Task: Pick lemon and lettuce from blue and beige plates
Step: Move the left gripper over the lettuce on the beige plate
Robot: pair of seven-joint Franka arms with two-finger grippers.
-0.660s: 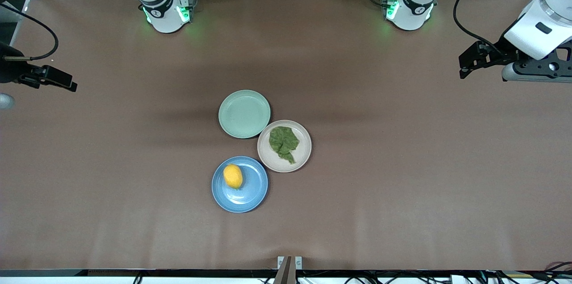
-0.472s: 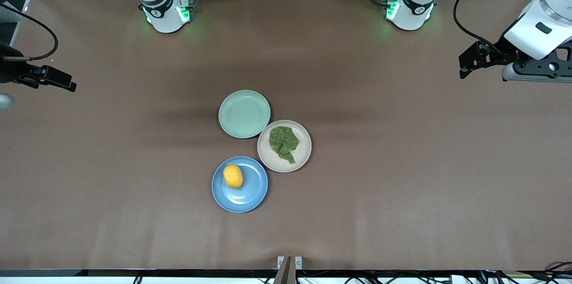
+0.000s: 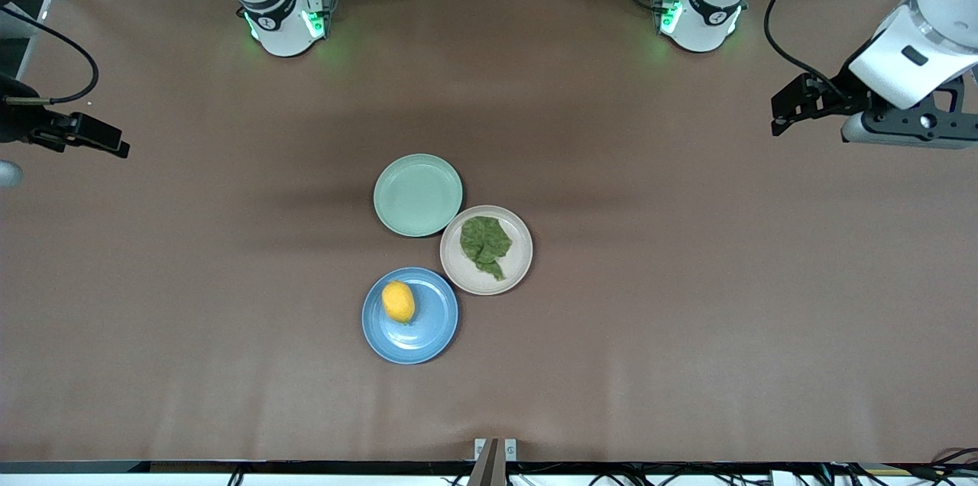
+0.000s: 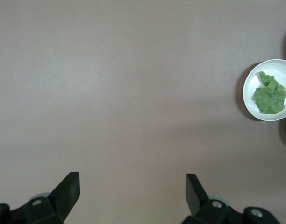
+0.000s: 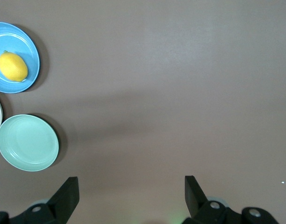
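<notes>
My left gripper hung over bare table at the left arm's end, well apart from all three plates, with its fingers spread wide and nothing between them. In the front view that gripper sat high above the brown table, close to the table's edge at my left arm's end. My right gripper hung over bare table at the right arm's end, its fingers equally wide apart and empty; in the front view it showed at the table's edge there.

The lemon lay on the blue plate, off the plate's middle toward the right arm's end, and well apart from my right gripper. From my right wrist I saw the lemon lying on its side in the blue plate. The lettuce lay crumpled on the beige plate, well apart from my left gripper, and from my left wrist I saw the lettuce filling much of that beige plate.

The beige plate stood just beside the blue plate and farther from the front camera. A mint-green plate stood just beside the beige one, farthest from that camera of the three, and held nothing; my right wrist showed it too
</notes>
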